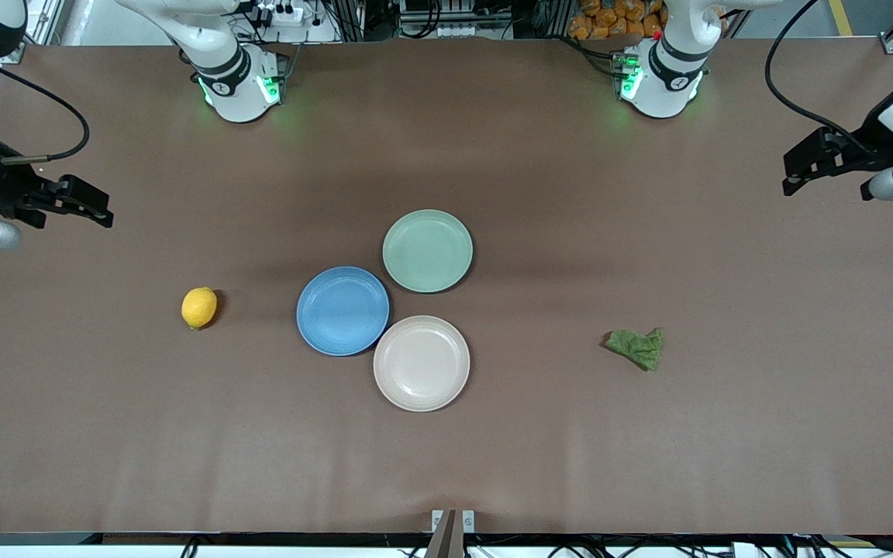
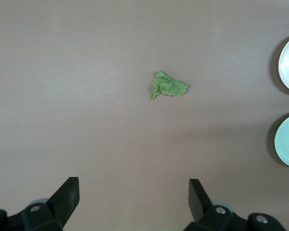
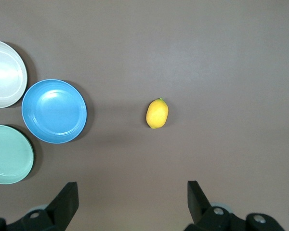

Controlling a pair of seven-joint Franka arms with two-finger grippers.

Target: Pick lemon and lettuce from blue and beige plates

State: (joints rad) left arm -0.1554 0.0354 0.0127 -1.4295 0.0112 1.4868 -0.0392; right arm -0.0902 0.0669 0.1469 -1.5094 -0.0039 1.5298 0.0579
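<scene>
The yellow lemon lies on the bare table toward the right arm's end, beside the blue plate; it also shows in the right wrist view. The green lettuce leaf lies on the bare table toward the left arm's end, apart from the beige plate; it also shows in the left wrist view. Both plates hold nothing. My right gripper is open and empty, up over the table's right-arm end. My left gripper is open and empty, up over the left-arm end.
A pale green plate, holding nothing, sits next to the blue and beige plates, farther from the front camera. The three plates cluster at the table's middle. The arm bases stand along the table's edge farthest from the front camera.
</scene>
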